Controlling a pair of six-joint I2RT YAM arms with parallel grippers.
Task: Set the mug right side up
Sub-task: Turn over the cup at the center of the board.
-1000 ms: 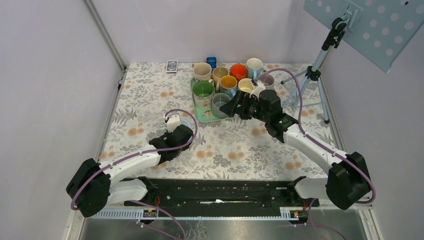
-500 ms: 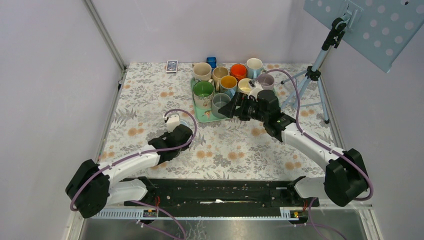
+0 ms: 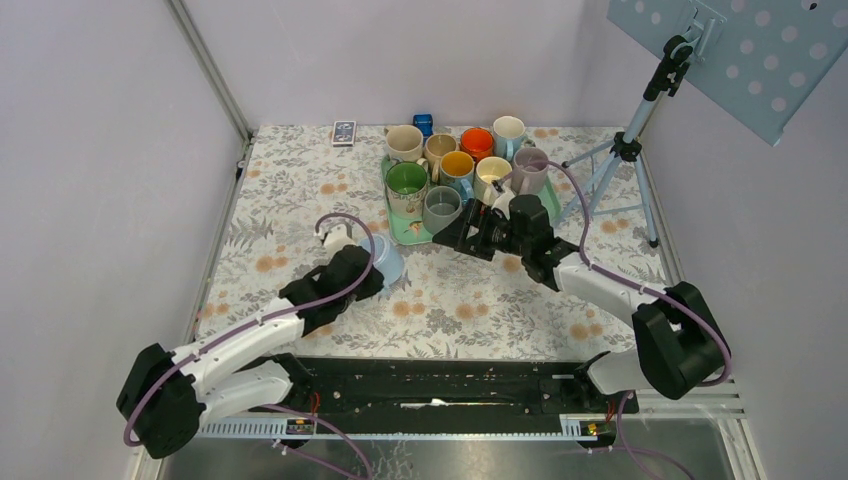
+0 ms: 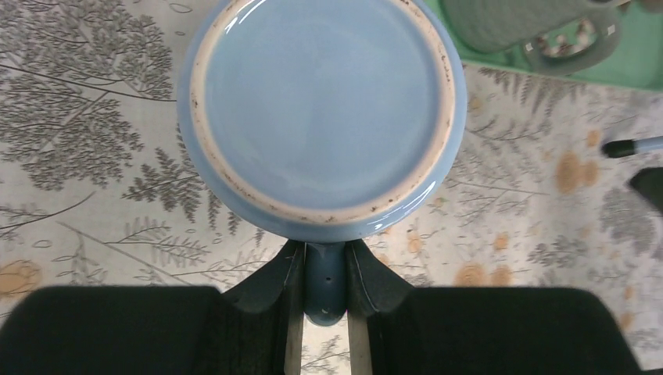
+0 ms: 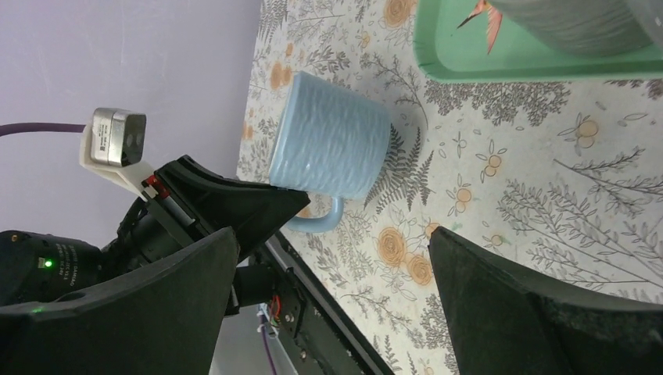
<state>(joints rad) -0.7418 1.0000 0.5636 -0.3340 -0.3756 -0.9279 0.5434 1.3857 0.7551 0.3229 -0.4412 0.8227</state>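
A light blue mug (image 3: 388, 262) is base up, its rim towards the floral table. The left wrist view shows its round base (image 4: 322, 109). My left gripper (image 3: 362, 272) is shut on the mug's handle (image 4: 324, 277), one finger on each side. The right wrist view shows the mug's ribbed side (image 5: 328, 148) and its handle (image 5: 320, 221) running into the left gripper. I cannot tell whether the rim touches the table. My right gripper (image 3: 455, 232) is open and empty, well above the table to the mug's right, pointing at it (image 5: 330, 242).
A green tray (image 3: 400, 232) with several upright mugs stands at the back centre; its corner shows in the right wrist view (image 5: 469, 62). A grey mug (image 4: 508, 23) sits at the tray's near edge. A tripod (image 3: 625, 150) stands back right. A small box (image 3: 343, 132) lies at the back.
My left arm has shifted and stretched out with the blue mug, which now shows beside the gripper. My right gripper has come down and turned a little, facing the mug.
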